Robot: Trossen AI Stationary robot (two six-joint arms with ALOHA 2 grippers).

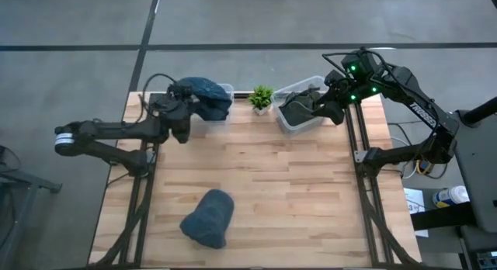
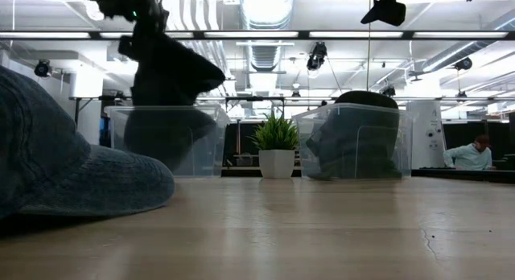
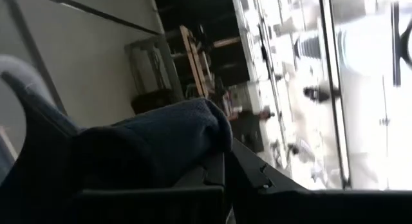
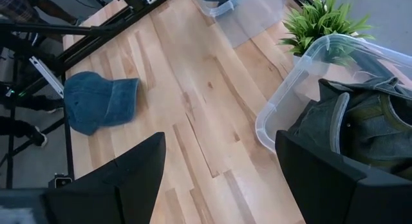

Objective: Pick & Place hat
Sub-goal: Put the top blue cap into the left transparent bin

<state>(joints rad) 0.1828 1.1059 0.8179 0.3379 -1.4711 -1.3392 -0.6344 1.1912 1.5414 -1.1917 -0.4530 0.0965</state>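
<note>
A blue hat (image 1: 206, 95) hangs from my left gripper (image 1: 182, 109), which is shut on it over the clear left bin (image 1: 225, 90) at the table's far edge. In the low view this hat (image 2: 170, 71) shows dark above that bin (image 2: 165, 143). A second blue hat (image 1: 208, 217) lies on the table near its near edge, crown up, also in the right wrist view (image 4: 100, 100). My right gripper (image 4: 222, 185) is open above the right side of the right bin (image 4: 302, 63), which holds a dark grey hat (image 4: 360, 124). My left gripper holds the blue hat by its left-hand edge (image 1: 191, 99), coming level from the table's left. The hat's blue cloth (image 3: 161, 137) bulges out past the fingers in the wrist view, which hide the place of contact. The hat hangs over the left bin, lifted off the table.
A small potted plant (image 1: 262, 98) stands between the two bins at the far edge. Bare wooden table (image 1: 295, 192) spreads across the middle and right. Black frame rails (image 1: 365, 192) run along both sides.
</note>
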